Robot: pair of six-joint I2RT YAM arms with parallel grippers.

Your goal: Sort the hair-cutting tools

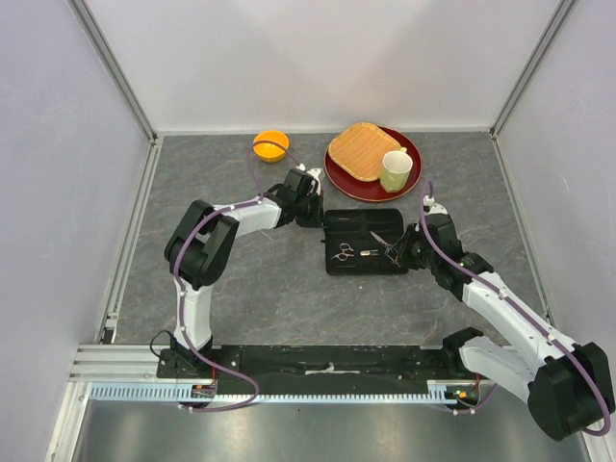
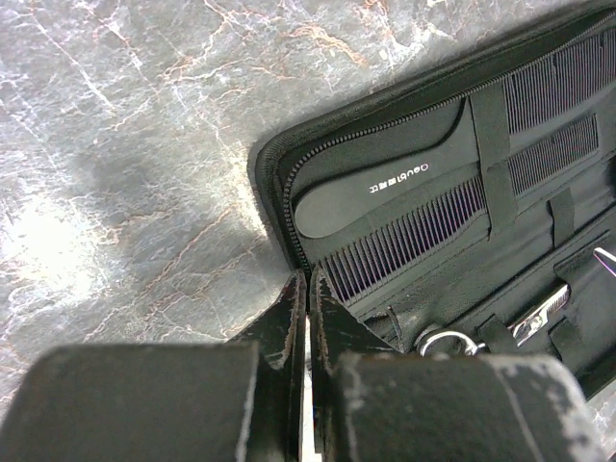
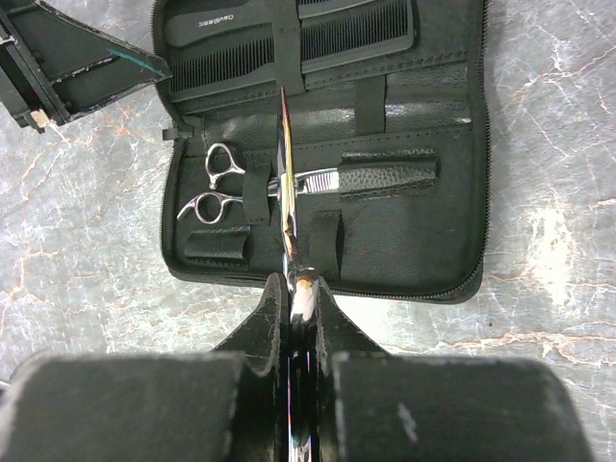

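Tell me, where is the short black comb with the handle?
In the left wrist view, the short black handled comb lies strapped inside the open black fabric zip case, by the corner nearest the left gripper.

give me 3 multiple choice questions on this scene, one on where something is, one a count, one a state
1. The green mug stands:
A on the red plate
B in the orange bowl
C on the bare table

2. How many combs are strapped in the case?
A one
B two
C four

3. The right end effector is:
A wide open
B shut on scissors
C shut on a comb

Key: 1 A, the mug sits inside the plate's rim. 2 B, a handled one and a straight one lie side by side. 3 B, its fingers pinch a silver blade over the case.
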